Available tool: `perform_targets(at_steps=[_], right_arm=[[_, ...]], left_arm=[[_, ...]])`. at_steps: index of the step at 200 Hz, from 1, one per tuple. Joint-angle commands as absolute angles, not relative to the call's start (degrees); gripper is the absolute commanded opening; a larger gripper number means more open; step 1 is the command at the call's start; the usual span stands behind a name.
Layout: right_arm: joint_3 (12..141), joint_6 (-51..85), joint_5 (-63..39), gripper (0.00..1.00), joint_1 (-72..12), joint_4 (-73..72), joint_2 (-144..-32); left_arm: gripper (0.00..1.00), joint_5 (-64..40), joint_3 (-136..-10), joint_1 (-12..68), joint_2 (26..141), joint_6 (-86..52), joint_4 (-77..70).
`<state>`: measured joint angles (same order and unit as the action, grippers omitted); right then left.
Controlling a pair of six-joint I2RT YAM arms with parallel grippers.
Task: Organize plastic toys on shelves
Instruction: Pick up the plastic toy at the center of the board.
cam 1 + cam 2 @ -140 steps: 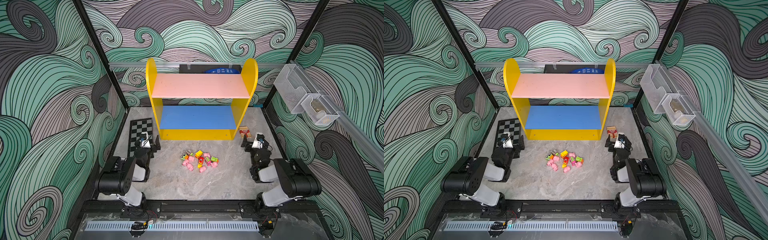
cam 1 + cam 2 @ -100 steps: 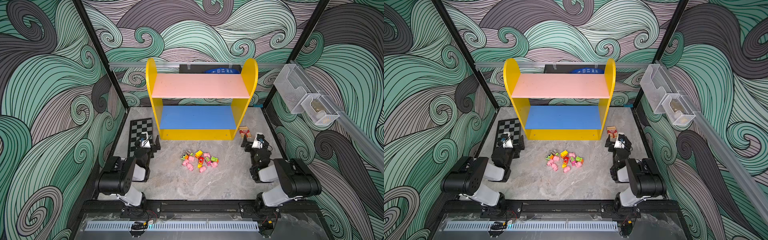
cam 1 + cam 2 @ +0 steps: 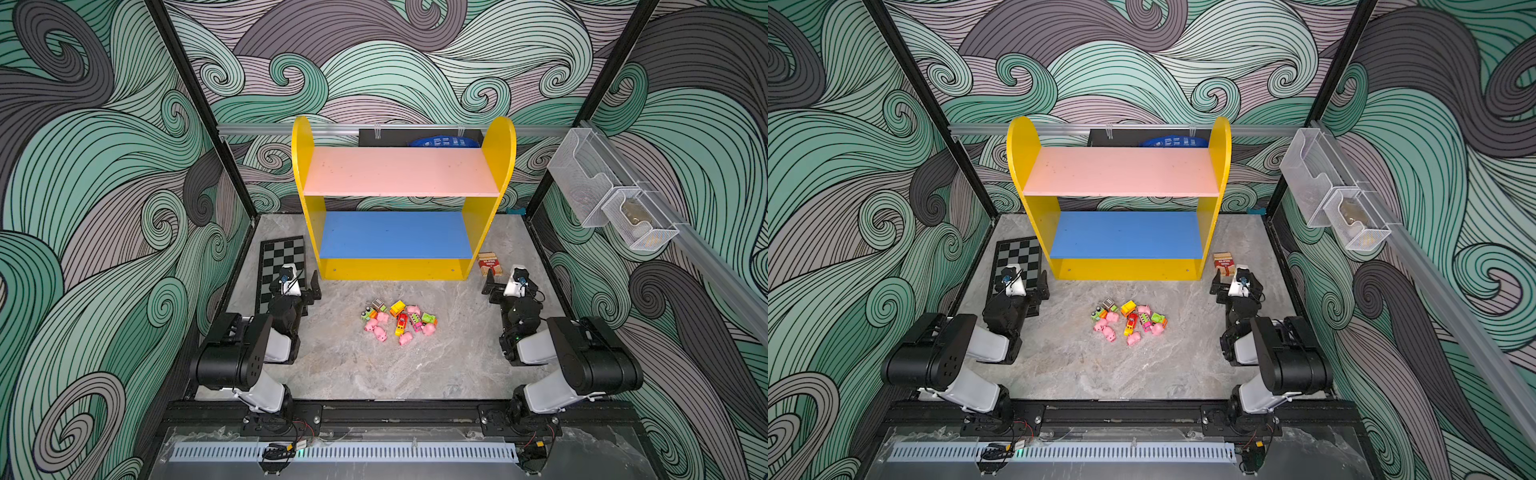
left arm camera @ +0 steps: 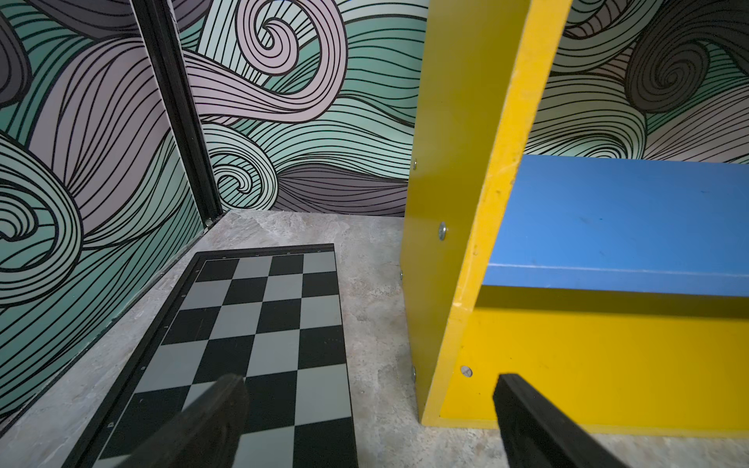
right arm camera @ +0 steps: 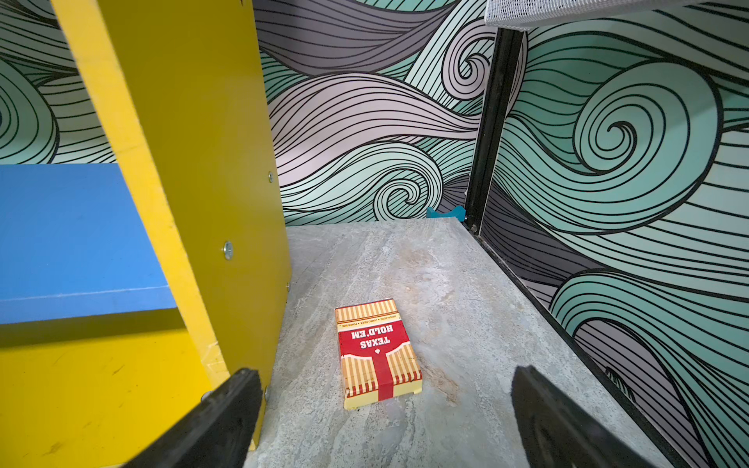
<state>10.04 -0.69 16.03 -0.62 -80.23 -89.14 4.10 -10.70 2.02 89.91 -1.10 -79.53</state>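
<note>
Not started: pigs (image 3: 379, 332) + toy vehicles (image 3: 401, 324) all heaped on tabletop (image 3: 353, 370) in front of yellow shelf unit (image 3: 500, 158), pink upper board (image 3: 399, 172) & blue lower board (image 3: 395, 235) bare; L gripper (image 4: 369, 381), R gripper (image 5: 385, 375) both gaping, empty, well apart from heap.

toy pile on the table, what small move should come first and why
Probably swing the left gripper over to the toys, stopping above a pig on that arm's side of the pile. Its jaws are open and empty, it faces the checkerboard rather than the pile, and both shelves are bare.
</note>
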Motion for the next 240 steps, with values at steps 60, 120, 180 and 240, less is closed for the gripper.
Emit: perform_targets(at_steps=[60, 120, 180, 240], right_arm=[[12.04, 1.8, 21.47, 1.0, -0.44, -70.75, -80.33], [25.52, 14.59, 18.3, 1.0, -0.96, -31.88, -67.24], [24.59, 20.41, 2.36, 1.0, -5.07, -19.88, -59.99], [23.23, 22.23, -7.69, 1.0, -9.47, -13.02, -60.03]], left_arm=[[0.99, 7.82, -9.24, 1.92, 83.34, -2.81, -78.32], [0.99, 10.08, -19.86, 2.58, 65.24, -20.77, -40.64], [0.86, -11.1, -24.76, 12.84, 63.67, -32.07, -22.58], [0.54, -19.52, -23.97, 27.2, 66.4, -38.82, -14.58]])
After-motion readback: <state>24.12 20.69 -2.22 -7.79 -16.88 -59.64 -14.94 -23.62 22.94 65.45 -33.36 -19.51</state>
